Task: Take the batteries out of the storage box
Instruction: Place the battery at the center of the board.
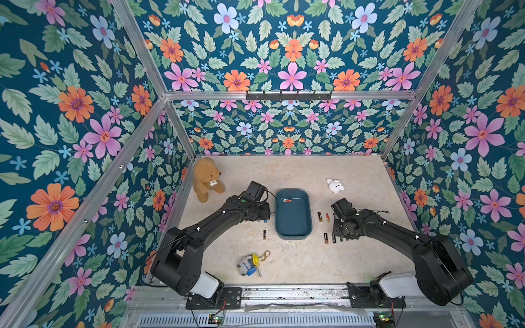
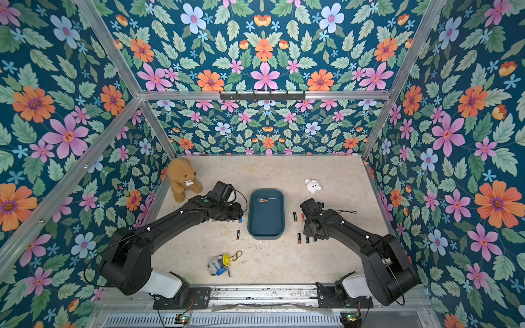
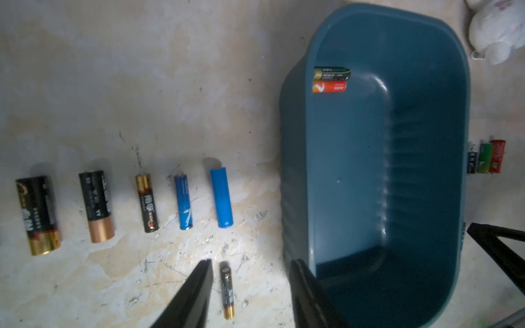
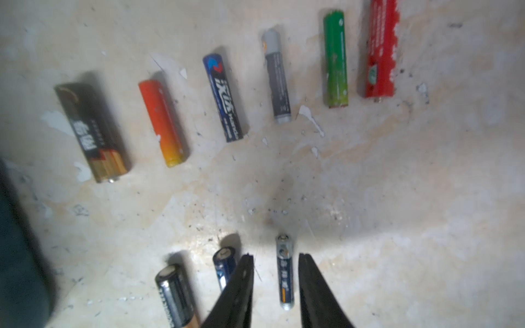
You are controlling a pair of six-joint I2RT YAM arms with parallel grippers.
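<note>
Two batteries (image 3: 331,81) lie in the box (image 3: 355,184). Beside it, left tool (image 3: 252,264) gapes over a slim battery (image 3: 227,292); opposite, right tool (image 4: 276,257) gapes around a blue battery (image 4: 285,279).

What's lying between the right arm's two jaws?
A slim blue-grey battery lies between the right gripper's open jaws; the right wrist view shows it.

Scuffed beige tabletop (image 1: 298,264) under storage box (image 1: 293,224), batteries (image 1: 325,238), teddy bear (image 1: 206,177), white plush (image 1: 335,186), keychain toy (image 1: 248,264).
</note>
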